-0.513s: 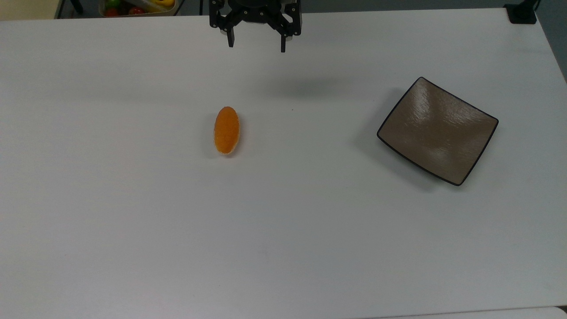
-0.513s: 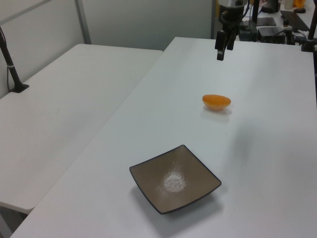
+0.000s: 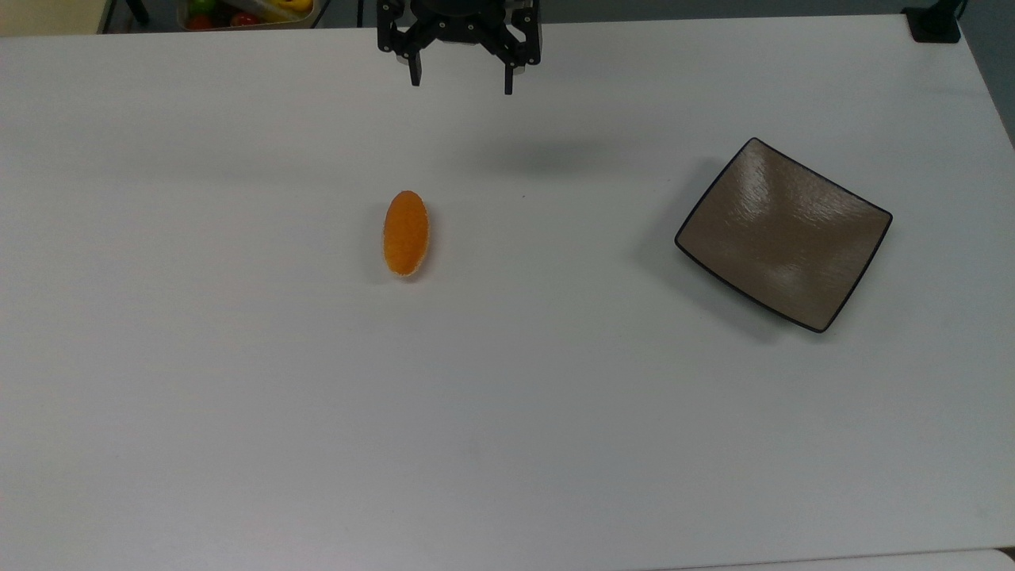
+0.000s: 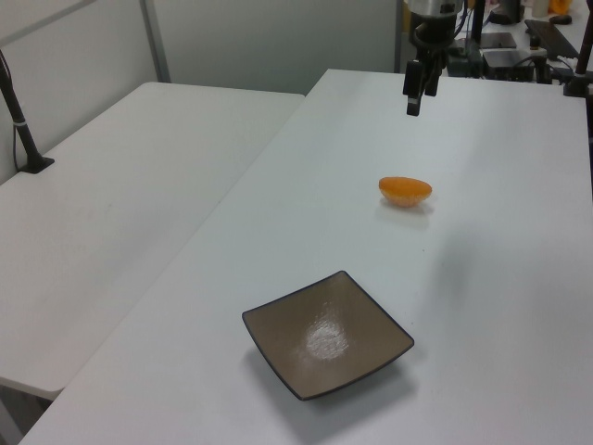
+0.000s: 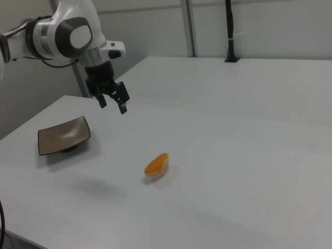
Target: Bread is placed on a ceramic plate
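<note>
The bread (image 3: 406, 233) lies on the white desk (image 3: 507, 412) near its middle, an orange oval with a pale edge, its long axis running near-to-far in the top view. It sits in the same spot as half a second ago. The ceramic plate (image 3: 783, 234) rests well apart from it, toward the top view's right, turned so its corners point diagonally; nothing lies on its grey-brown glossy surface. It too has not shifted.

The gripper (image 3: 461, 78) hangs in the air over the far edge of the desk, at the top of the top view, well clear of the bread and a little to the top view's right of it. Its fingers (image 3: 414, 73) stand spread apart with nothing between them. Compared with the earlier frame it sits almost unchanged; the fingertips are at nearly the same place and the spread looks the same. Its soft shadow falls on the desk between it and the bread.

In the left view the gripper (image 4: 413, 97) hovers above the desk beyond the bread (image 4: 405, 191), with the plate (image 4: 327, 335) nearest the camera. In the right view the gripper (image 5: 114, 101) hangs between the plate (image 5: 63, 136) at the right view's left and the bread (image 5: 157, 165) lower down toward the middle.

A container of coloured items (image 3: 246, 13) sits beyond the desk's far edge.
</note>
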You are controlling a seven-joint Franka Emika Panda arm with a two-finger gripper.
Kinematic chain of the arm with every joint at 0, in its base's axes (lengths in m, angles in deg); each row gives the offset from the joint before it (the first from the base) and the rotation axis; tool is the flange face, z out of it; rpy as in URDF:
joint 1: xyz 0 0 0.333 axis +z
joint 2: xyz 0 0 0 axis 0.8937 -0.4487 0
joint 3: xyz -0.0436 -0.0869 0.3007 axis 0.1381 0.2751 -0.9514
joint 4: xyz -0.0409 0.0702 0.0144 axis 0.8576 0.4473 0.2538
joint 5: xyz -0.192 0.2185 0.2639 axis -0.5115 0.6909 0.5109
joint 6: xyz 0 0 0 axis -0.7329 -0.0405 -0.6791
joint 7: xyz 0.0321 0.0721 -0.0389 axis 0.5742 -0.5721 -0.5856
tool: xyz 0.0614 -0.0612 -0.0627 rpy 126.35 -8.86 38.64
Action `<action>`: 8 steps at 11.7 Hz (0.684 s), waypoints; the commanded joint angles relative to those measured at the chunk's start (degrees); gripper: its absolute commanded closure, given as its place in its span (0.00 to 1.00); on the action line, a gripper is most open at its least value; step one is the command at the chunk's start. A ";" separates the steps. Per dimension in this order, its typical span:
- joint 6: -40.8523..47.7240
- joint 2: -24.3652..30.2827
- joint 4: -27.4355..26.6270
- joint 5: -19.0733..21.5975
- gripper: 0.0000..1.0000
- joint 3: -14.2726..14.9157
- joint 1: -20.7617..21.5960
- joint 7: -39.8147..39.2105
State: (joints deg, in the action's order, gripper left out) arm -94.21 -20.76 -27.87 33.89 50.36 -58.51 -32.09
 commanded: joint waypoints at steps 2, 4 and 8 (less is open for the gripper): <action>0.54 0.37 -0.75 0.86 0.00 1.23 0.62 -1.23; 0.02 0.11 -1.02 0.24 0.00 1.32 -0.34 -1.23; -0.33 -2.43 -1.02 -0.72 0.00 5.26 -1.49 -4.83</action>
State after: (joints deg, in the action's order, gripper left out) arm -94.21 -21.73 -28.19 33.80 53.20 -59.94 -33.82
